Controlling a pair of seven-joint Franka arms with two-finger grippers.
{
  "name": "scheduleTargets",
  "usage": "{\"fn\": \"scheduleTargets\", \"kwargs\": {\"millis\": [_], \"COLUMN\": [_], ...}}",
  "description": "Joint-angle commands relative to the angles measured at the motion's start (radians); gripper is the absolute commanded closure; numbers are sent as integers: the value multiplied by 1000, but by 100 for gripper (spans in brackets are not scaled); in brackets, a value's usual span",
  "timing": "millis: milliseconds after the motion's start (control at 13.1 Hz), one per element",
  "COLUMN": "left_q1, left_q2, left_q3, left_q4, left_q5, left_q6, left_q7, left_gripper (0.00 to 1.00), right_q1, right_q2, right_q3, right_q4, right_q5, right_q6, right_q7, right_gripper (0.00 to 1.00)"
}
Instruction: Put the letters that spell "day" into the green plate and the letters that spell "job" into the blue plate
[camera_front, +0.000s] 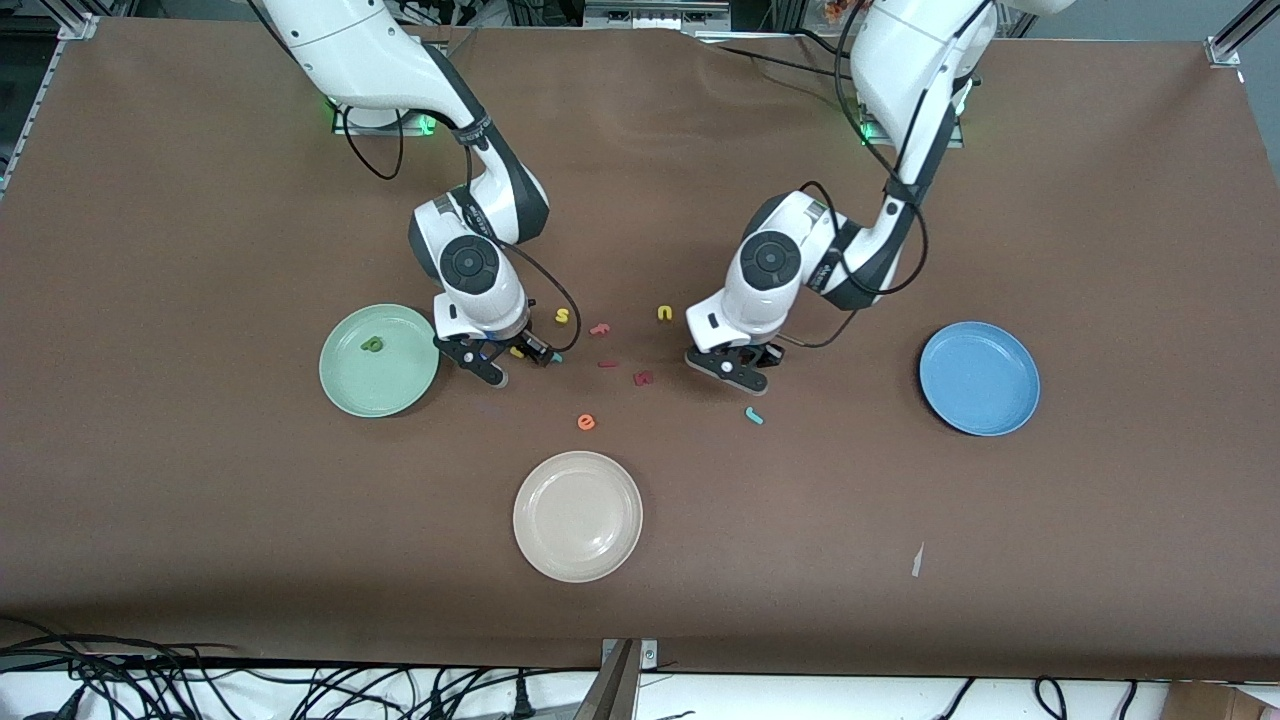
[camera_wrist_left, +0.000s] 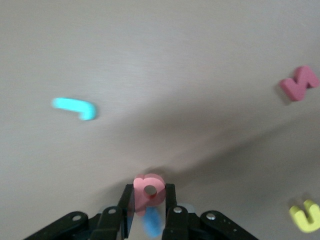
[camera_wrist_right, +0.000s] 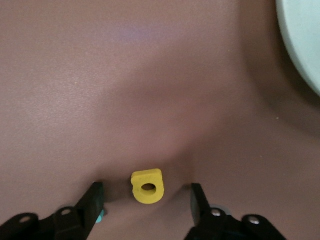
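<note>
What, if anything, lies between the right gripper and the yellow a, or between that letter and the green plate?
Nothing visible does. The yellow a lies on the table between the open fingers of the right gripper, with bare table on either side of it. The green plate sits right beside the gripper, with only bare table between.

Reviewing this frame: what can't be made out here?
- Front view: the left hand covers the salmon-pink b it grips.
- Left wrist view: a blue shape by the b is blurred; maybe the o.
- Right wrist view: a teal bit is mostly hidden by a finger of the open right hand; letter unreadable.
- Right wrist view: the green plate is cut off by the edge.
</note>
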Motion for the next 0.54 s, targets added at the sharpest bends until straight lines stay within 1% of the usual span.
{"fn": "scheduleTargets", "kwargs": {"millis": [0, 77, 153, 230, 306, 459], "left_q1": [34, 34, 39, 61, 113, 207], "left_q2": [-67, -67, -68, -84, -105, -151], "left_q3": [-3, -3, 0, 4, 5, 5], "left_q4": [-33, -36, -36, -36, -36, -36], "left_q5": [29, 29, 29, 29, 29, 29], "left_q6": [-90, -90, -93, -115, -142, -171], "left_q7": [61, 61, 67, 85, 142, 234], "left_gripper": [100, 100, 100, 100, 100, 100], "right_q1": [0, 0, 0, 0, 2, 2], "right_q2": [8, 8, 8, 8, 8, -4], "right_q3": [-4, -6, -6, -6, -6, -15], "right_q4": [16, 14, 14, 13, 13, 14], "right_q5": [-5, -8, -10, -13, -16, -16], "right_q6": [-2, -2, -2, -2, -5, -13], "right_q7": [0, 1, 1, 1, 1, -51], "right_gripper": [64, 71, 74, 83, 90, 92]}}
